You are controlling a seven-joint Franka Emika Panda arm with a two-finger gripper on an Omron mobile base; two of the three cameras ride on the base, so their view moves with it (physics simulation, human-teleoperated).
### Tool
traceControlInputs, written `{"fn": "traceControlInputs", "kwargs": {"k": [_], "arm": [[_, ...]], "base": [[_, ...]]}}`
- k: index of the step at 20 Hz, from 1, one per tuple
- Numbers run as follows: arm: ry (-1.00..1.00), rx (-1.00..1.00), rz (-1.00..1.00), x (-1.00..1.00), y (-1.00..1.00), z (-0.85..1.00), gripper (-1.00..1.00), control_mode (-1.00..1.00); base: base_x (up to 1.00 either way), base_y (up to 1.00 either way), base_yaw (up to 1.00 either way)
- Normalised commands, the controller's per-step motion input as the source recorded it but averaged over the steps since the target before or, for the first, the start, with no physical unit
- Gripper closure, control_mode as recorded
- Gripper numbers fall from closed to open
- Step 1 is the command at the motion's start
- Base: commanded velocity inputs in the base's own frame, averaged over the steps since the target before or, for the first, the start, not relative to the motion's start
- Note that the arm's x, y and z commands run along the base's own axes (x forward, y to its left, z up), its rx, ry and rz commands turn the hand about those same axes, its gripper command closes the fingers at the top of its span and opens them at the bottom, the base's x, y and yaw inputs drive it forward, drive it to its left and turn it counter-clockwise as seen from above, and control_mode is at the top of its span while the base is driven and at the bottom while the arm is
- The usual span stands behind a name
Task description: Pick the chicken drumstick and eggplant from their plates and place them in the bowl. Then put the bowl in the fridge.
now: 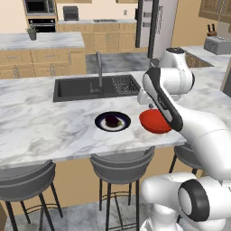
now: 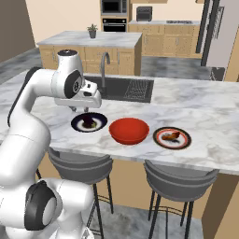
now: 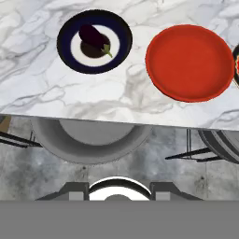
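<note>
your gripper hangs above the counter's front edge near the black-rimmed plate; it stands open, and it holds nothing. the first pick is yet to come: go down onto the eggplant there. the bowl beside it is empty; the drumstick lies on the reddish-rimmed plate.

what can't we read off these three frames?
- Chicken drumstick: too small in the right base view for detail.
- Bowl: partly behind the arm in the left base view.
- Fridge: cut by the top edge in the left base view.
</note>
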Motion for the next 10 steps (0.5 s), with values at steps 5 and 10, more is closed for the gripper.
{"fn": "traceControlInputs", "kwargs": {"k": [5,10], "arm": [[0.03,-0.01,0.00,-0.11,0.03,-0.09,-1.00,-1.00],[0.00,-0.06,0.15,-0.06,0.27,-0.28,-1.00,-1.00]], "base": [[0.00,0.00,0.00],[0.00,0.00,0.00]]}}
